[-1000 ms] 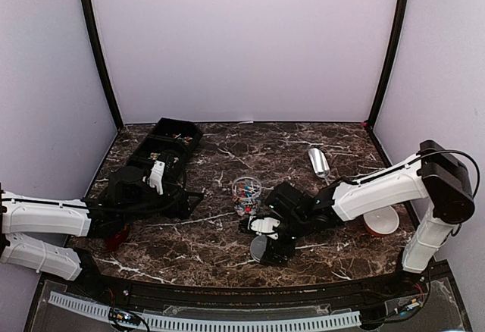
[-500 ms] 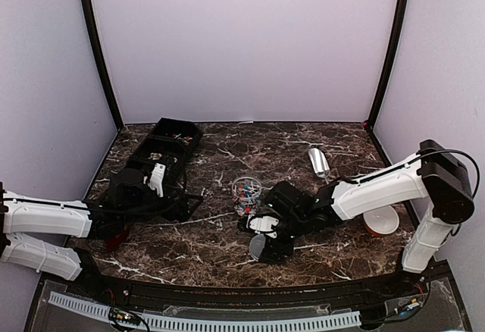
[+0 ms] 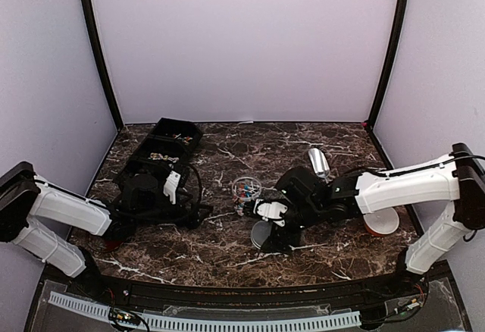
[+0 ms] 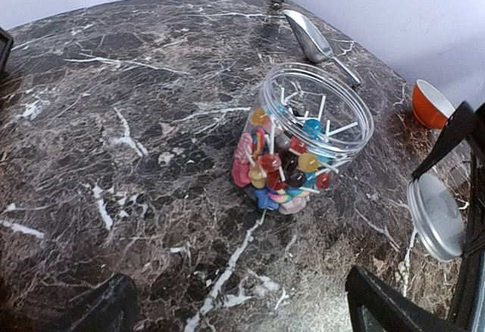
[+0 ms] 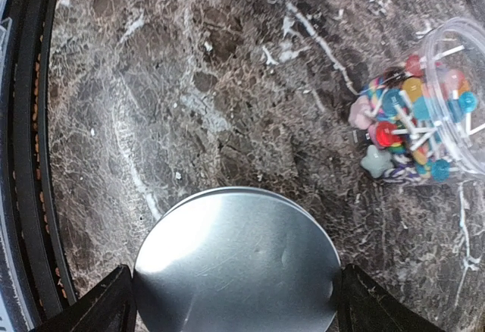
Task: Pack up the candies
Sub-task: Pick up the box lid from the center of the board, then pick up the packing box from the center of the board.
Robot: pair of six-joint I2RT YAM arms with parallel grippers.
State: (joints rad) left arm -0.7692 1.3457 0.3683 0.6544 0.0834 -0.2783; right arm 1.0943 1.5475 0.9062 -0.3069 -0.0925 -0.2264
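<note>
The candies are seen heaped in the lower half of a clear jar, which stands upright and uncovered near the middle of the marbled table; white sticks are seen rising from the coloured heads toward the open mouth. The jar is placed between the two arms, and neither one is touching it. The left gripper is pointed at the jar from the left, with its fingers spread wide and only bare table between them. The right gripper is held low over the table just in front of the jar, and a round metal lid is caught between its fingers, the rim being met on both sides, so the lid is taken to be gripped. In the left wrist view the lid is seen tilted. A metal scoop is laid behind the jar to the right, well apart from it. An orange bowl is partly hidden by the right arm. Two black trays are set at the back left corner, and small pieces are seen inside them, too small to be told apart.
</note>
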